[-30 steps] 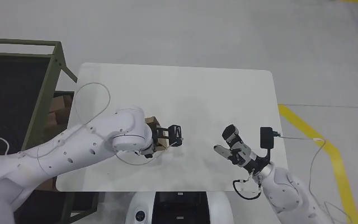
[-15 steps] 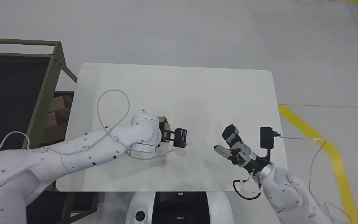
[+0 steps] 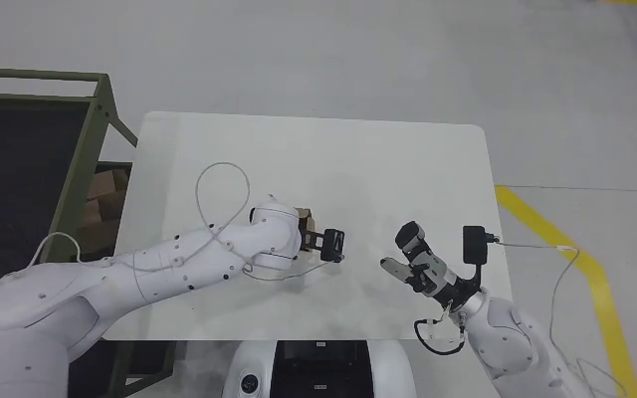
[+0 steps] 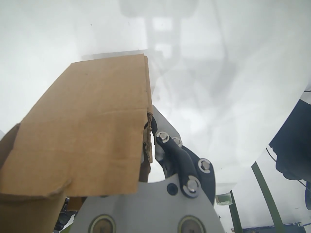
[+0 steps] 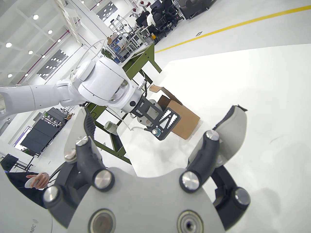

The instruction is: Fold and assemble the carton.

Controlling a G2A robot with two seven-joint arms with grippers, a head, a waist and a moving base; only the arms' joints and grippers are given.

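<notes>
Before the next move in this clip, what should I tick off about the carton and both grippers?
1. Left gripper grips the carton: ok, cardboard sits between its fingers in the left wrist view.
2. Right gripper free: ok, open and empty.
3. Right gripper apart from the carton: ok, bare table lies between them.
4. Carton flaps folded: not ok, a flap stands open.
5. Carton's bottom resting on the table: cannot tell.
</notes>
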